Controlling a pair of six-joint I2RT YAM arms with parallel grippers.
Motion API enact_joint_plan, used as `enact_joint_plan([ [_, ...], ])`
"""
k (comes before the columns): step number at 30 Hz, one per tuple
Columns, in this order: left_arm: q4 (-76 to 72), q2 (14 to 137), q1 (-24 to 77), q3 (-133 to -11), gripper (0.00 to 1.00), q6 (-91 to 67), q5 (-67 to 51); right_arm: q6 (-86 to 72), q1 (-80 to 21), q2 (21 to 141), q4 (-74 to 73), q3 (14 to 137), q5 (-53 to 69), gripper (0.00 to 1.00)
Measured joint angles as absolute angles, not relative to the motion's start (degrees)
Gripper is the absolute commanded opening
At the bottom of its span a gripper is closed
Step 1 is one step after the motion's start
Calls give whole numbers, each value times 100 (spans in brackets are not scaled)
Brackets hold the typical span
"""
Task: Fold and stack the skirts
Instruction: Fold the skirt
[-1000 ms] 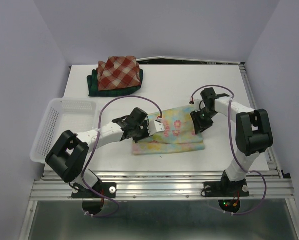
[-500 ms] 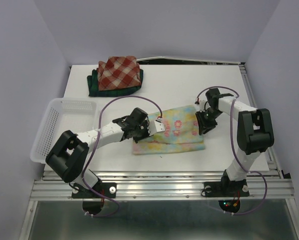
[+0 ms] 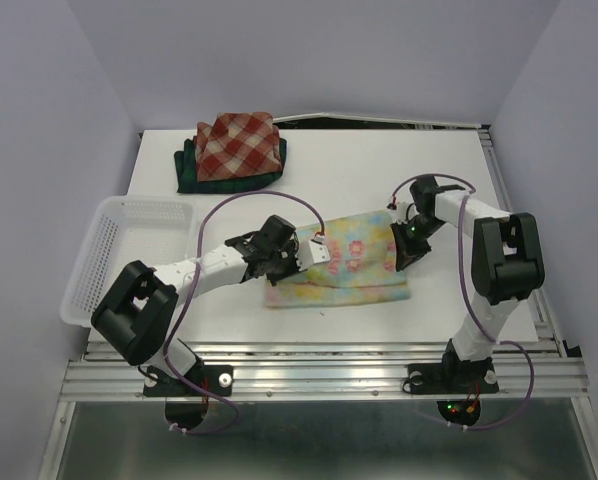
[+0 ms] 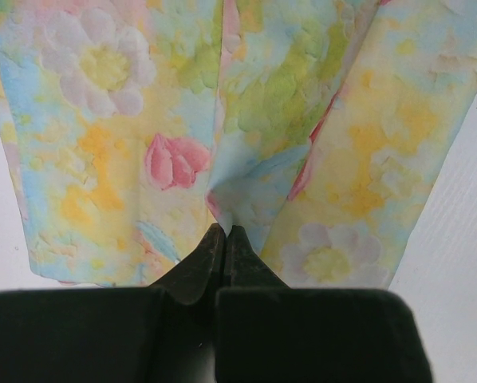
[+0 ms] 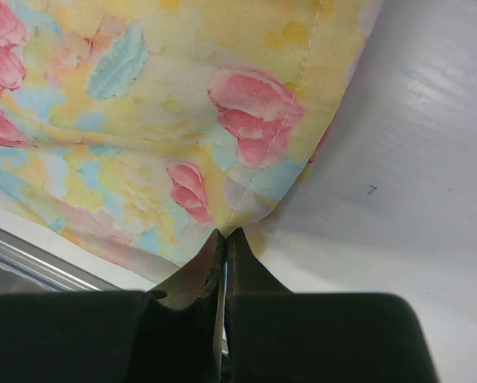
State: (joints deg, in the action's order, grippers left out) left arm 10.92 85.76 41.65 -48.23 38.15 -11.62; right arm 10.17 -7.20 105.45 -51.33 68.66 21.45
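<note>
The pastel yellow-blue flowered skirt [image 3: 354,262] lies folded on the table [image 3: 379,170] between the two arms. My left gripper [image 3: 301,258] is shut on a pinch of its cloth [image 4: 246,171] near the left end. My right gripper [image 3: 403,250] is shut on the skirt's right edge, where the hem [image 5: 262,171] bunches at the fingertips. At the back left, the folded red-and-cream plaid skirt [image 3: 239,143] rests on the dark green-navy plaid skirt [image 3: 194,175].
A white plastic mesh basket [image 3: 104,255] sits at the left side of the table, just beyond my left arm. The metal rail of the table's near edge [image 3: 319,375] runs below the flowered skirt.
My right gripper moved slightly right to the flowered skirt's right edge and shut on it. The left gripper has kept its hold and has not moved.
</note>
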Motion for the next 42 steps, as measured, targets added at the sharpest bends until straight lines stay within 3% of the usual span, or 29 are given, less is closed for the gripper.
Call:
enact_joint_plan([
  [8, 1074, 8453, 4169, -4823, 0, 3651, -1074, 1081, -718, 10116, -5306, 7081, 1925, 1],
  [18, 1439, 7247, 4169, -4823, 0, 3610, -1166, 1367, -718, 9461, -5754, 7223, 1817, 1],
  [22, 1658, 7137, 4195, -4823, 0, 3605, -1350, 1485, -718, 9413, -5870, 7223, 1691, 11],
  [24, 1732, 7148, 4206, -4823, 0, 3603, -1411, 1535, -718, 9397, -5874, 7220, 1636, 12],
  [28, 1743, 7363, 4204, -4823, 0, 3568, -1514, 1531, -718, 9465, -5828, 7183, 1603, 32],
  [30, 1743, 7572, 4204, -4823, 0, 3542, -1525, 1514, -718, 9620, -5806, 7175, 1588, 33],
  [32, 1739, 7795, 4204, -4823, 0, 3507, -1529, 1487, -716, 9841, -5771, 7172, 1590, 29],
  [35, 1730, 7935, 4202, -4823, 0, 3459, -1540, 1461, -714, 10101, -5736, 7175, 1581, 2],
  [37, 1699, 7964, 4202, -4823, 0, 3422, -1573, 1441, -714, 10169, -5723, 7175, 1584, 2],
  [40, 1643, 7983, 4202, -4823, 0, 3371, -1610, 1417, -714, 10175, -5704, 7175, 1584, 30],
  [42, 1619, 7983, 4204, -4823, 0, 3350, -1627, 1380, -714, 10175, -5697, 7175, 1590, 38],
])
